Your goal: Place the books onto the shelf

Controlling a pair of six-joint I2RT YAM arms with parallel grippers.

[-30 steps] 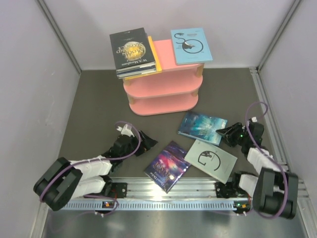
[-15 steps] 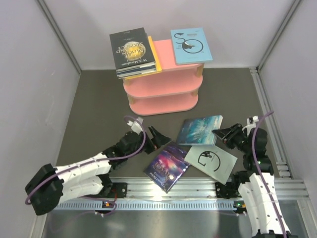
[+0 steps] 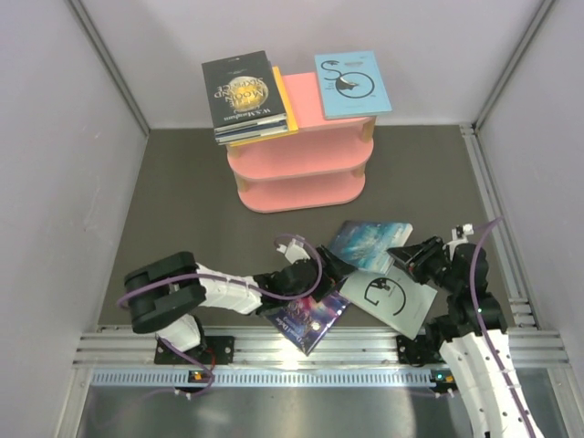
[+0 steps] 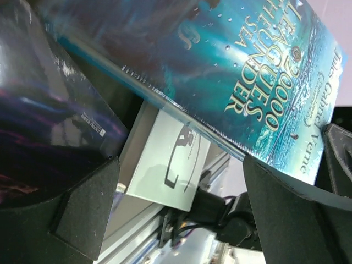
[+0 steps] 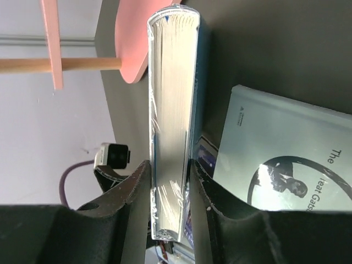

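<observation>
Thick and stiff: the teal book [image 3: 372, 235] looks glossy-slick and rigid. The right gripper [image 3: 408, 254] pinches its page edge, tilting it above the table in front of the shelf [image 3: 301, 173]; the left gripper [image 3: 321, 265] gapes empty at its free end, a good second hold

arms [image 3: 224, 292]: white links, black joints | cables [image 5: 69, 169]: purple | left hand [image 4: 181, 206]: black

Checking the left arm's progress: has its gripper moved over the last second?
Yes. The left gripper swung right, from below the shelf's left end to below its right half, beside the teal book.
</observation>
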